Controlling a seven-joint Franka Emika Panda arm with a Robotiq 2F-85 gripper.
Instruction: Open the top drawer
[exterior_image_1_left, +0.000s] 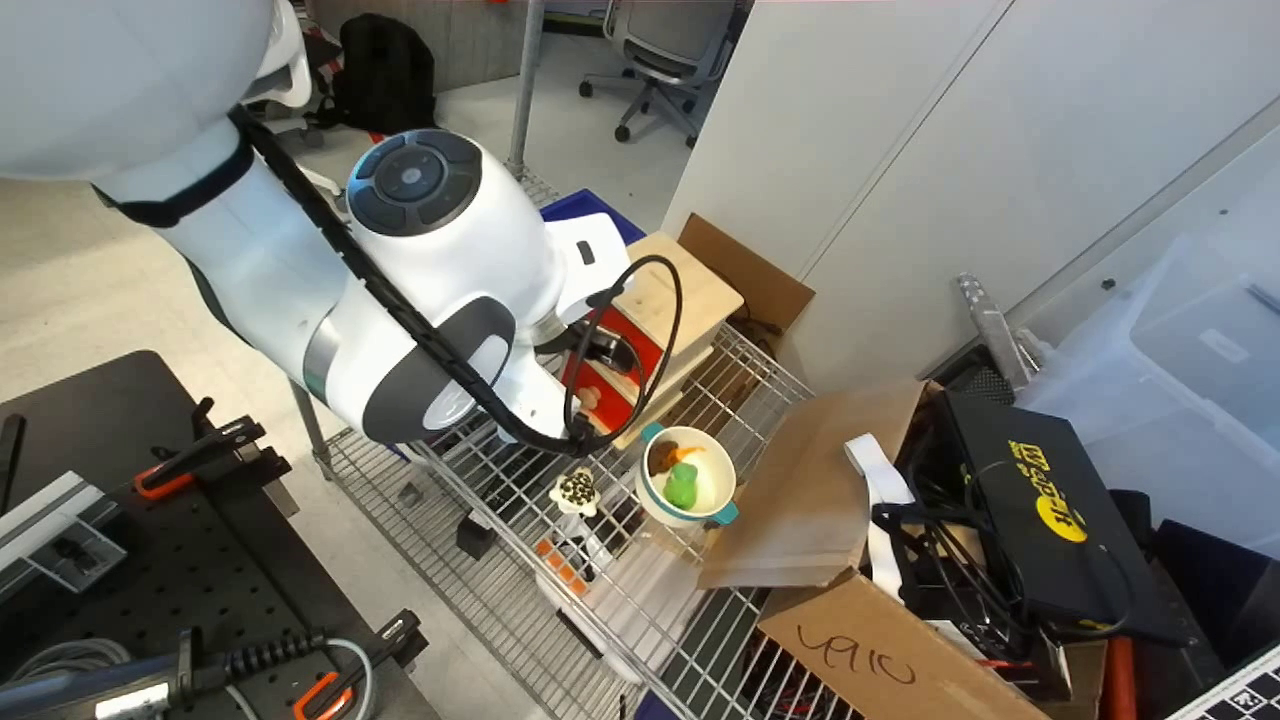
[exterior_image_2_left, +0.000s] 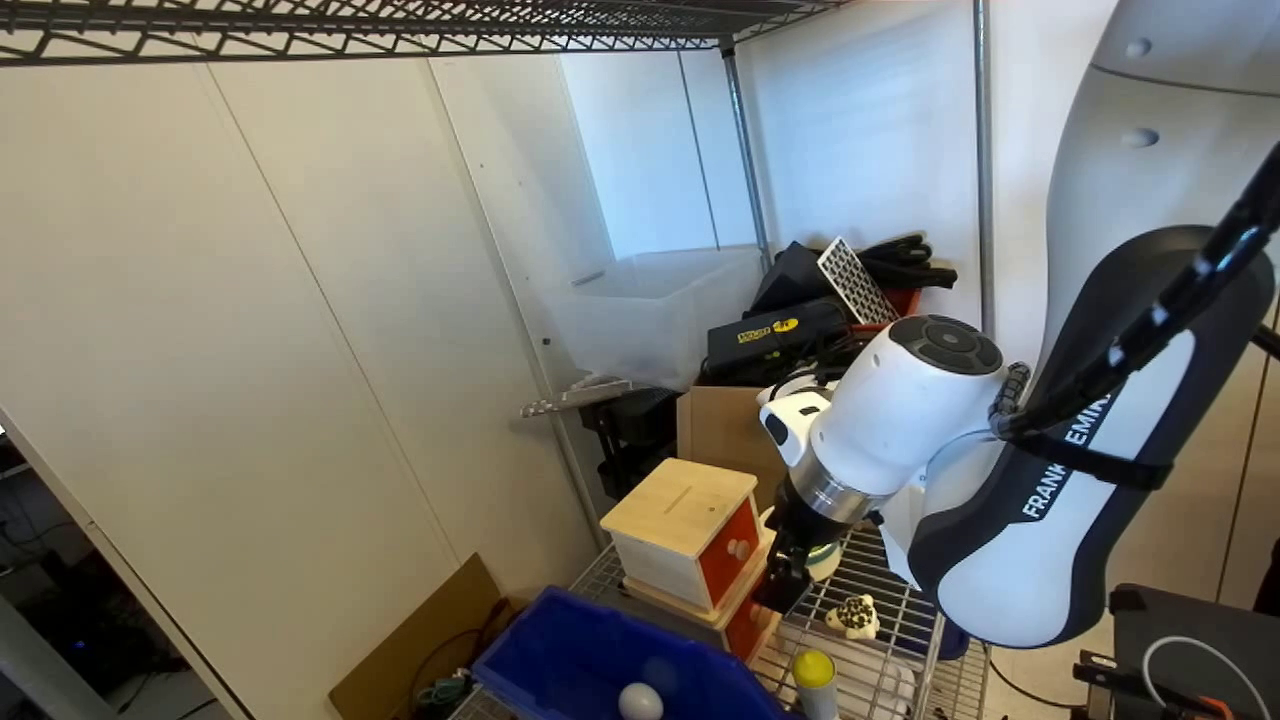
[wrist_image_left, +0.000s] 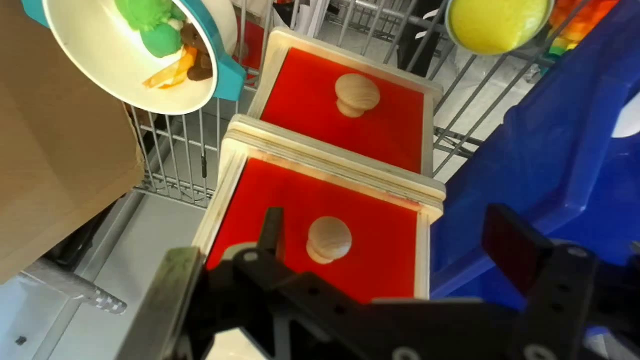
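Robotiq gripper (wrist_image_left: 387, 240): jaws spread wide, nothing held. Red-fronted top drawer (wrist_image_left: 367, 232): closed, at six o'clock in our wrist view. Round wooden knob (wrist_image_left: 329, 237), nine o'clock from the gripper's centre: best hold; we expect it hard, smooth, the drawer light.

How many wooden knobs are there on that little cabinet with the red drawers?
2. The upper knob is on the top drawer; the lower knob is on the lower drawer, toward the top of the wrist view. The back of the cabinet is hidden.
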